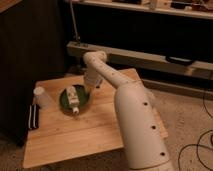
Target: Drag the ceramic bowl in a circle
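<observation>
The ceramic bowl (64,102), dark green, shallow and glossy, sits on the left half of the wooden table (90,132). A white labelled bottle (73,98) lies inside it. My gripper (90,86) reaches down at the bowl's far right rim and is shut on that rim. The white arm (135,120) stretches from the lower right across the table and hides the table's right side.
A small white cup (41,97) stands just left of the bowl. A dark striped object (33,116) lies at the table's left edge. A dark cabinet (30,45) rises at the left, a low shelf rail (150,57) runs behind, and cables (200,140) lie on the floor.
</observation>
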You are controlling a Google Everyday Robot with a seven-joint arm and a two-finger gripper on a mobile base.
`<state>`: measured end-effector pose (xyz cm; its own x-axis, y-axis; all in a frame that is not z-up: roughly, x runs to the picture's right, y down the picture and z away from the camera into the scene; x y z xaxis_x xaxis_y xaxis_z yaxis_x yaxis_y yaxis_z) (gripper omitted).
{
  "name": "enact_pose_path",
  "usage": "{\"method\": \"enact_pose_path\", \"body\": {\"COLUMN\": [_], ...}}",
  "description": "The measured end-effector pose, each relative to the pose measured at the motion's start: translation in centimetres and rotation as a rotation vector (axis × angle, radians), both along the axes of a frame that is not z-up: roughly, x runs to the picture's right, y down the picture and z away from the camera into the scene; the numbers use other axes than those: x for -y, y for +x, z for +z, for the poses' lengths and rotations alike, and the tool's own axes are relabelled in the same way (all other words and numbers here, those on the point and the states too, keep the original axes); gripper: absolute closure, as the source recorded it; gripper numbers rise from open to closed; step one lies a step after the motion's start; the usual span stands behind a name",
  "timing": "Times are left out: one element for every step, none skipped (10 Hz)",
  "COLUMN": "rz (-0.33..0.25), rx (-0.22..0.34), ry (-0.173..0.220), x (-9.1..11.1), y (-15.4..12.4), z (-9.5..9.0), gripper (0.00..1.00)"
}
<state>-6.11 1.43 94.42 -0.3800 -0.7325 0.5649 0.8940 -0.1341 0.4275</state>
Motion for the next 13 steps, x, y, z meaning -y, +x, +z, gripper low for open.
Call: {"method": "enact_pose_path", "body": {"rz": [0.019,0.031,0.041,0.043,0.032,-0.001,-0.024,-0.058,-0.105,-0.143,-0.167,-0.214,-0.234], "rx": [-0.029,-0.054,-0.087,-0.101,-0.102,-0.085,-0.068,-0.044,-0.014,0.011,0.029,0.064,0.090], "ry": [-0.003,-0.007,-0.016,-0.021,-0.028,-0.040,-0.047,-0.057,-0.072,-0.078,-0.081,-0.090,-0.093], "x": [-0.4,-0.9,-2.0,-2.9,-4.1,-5.8,-7.0,-8.6,-10.9,-12.4,-13.3,-14.9,-15.8], "y": [2.7,5.0,8.4,10.5,12.3,13.3,13.2,12.5,10.8,9.0,7.9,5.5,3.5], "z": [-0.3,-0.7,-1.5,-2.2,-3.2,-4.8,-5.8,-7.3,-9.3,-10.6,-11.4,-12.8,-13.4], "gripper": [0.92,0.92,0.92,0.92,0.92,0.92,0.92,0.92,0.92,0.92,0.92,0.92,0.92]}}
